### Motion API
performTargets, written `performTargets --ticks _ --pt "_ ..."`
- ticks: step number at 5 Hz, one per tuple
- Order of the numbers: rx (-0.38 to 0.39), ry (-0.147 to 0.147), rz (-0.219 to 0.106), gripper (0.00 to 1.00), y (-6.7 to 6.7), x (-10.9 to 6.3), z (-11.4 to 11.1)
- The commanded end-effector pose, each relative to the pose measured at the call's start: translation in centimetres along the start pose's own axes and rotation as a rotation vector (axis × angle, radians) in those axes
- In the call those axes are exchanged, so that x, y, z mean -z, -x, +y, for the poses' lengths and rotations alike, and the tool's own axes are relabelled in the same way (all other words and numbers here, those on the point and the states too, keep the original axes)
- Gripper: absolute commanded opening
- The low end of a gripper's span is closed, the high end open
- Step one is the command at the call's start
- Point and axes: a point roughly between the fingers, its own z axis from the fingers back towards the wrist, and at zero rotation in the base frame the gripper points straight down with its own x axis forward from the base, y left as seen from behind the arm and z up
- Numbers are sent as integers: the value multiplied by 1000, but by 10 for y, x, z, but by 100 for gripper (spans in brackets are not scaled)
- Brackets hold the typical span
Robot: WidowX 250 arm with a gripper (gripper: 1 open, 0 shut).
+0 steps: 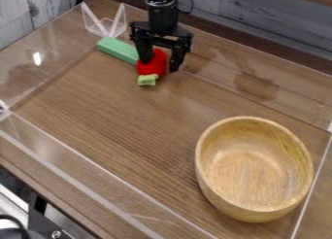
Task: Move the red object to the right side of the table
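The red object (153,66) is a small red toy fruit with a light-green stem end, lying on the table (116,136) at the back left of centre. My gripper (157,56) hangs straight over it, open, with one black finger on each side of the fruit. The fingers reach down around its upper part; I cannot tell whether they touch it.
A flat green block (119,48) lies just left of the fruit, near the back-left acrylic wall. A large wooden bowl (255,167) fills the front right of the table. Low clear walls edge the tabletop.
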Motion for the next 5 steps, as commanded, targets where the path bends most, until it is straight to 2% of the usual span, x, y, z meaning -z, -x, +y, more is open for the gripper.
performTargets --ticks 1,2,5 --pt "-8 -5 -5 0 -1 2 4" --pt "-10 2 1 0 0 1 2" --pt "8 64 7 0 4 -30 -21"
